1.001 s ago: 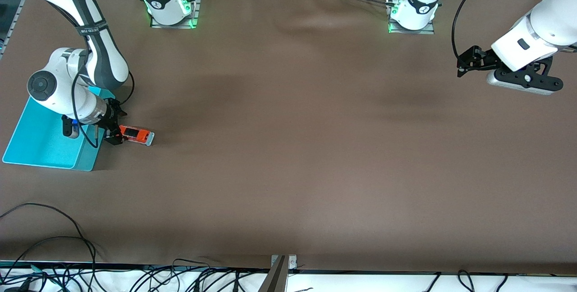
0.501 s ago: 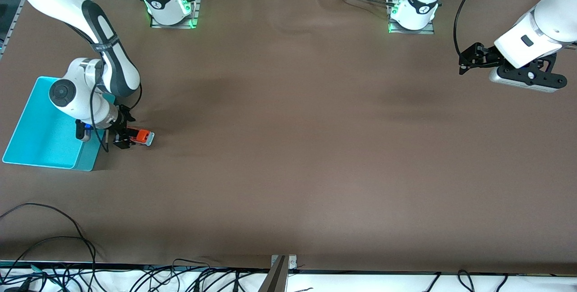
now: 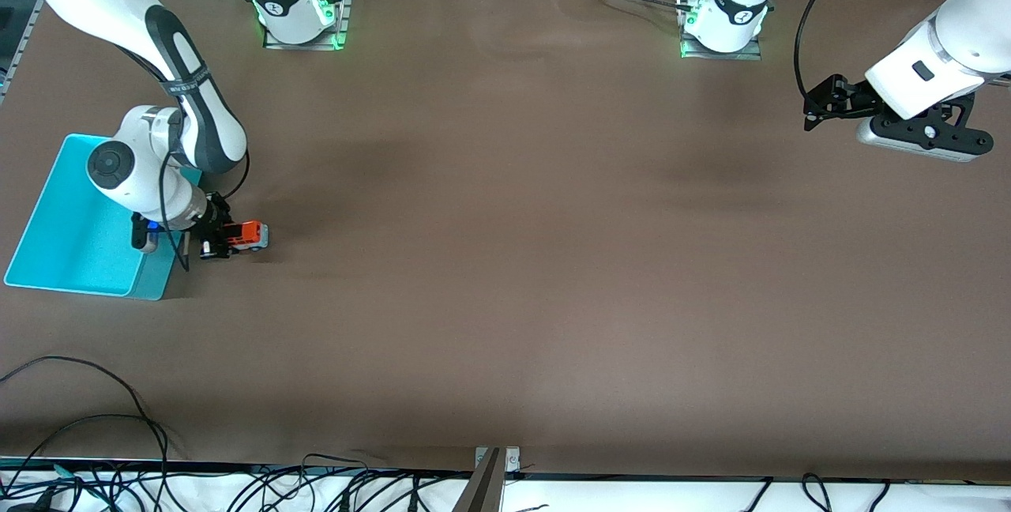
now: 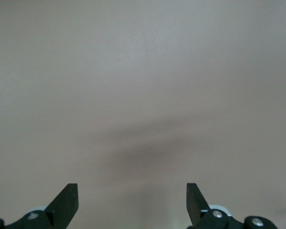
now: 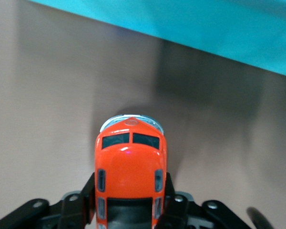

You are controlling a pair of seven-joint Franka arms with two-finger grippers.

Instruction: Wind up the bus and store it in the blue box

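In the front view, the right gripper is low at the right arm's end of the table, and its jaws are closed on the bus. The bus is just beside the blue box, outside its wall, on the side toward the middle of the table. I cannot tell from this view if the wheels touch the table. The left gripper waits in the air over the left arm's end of the table, well apart from the bus and the box.

In the left wrist view, the left gripper has its two fingers wide apart, with only the bare brown table under them.

In the right wrist view, the right gripper presses on both sides of the orange-red bus, whose nose points away from the camera. A strip of the blue box is seen near it, apart from the bus
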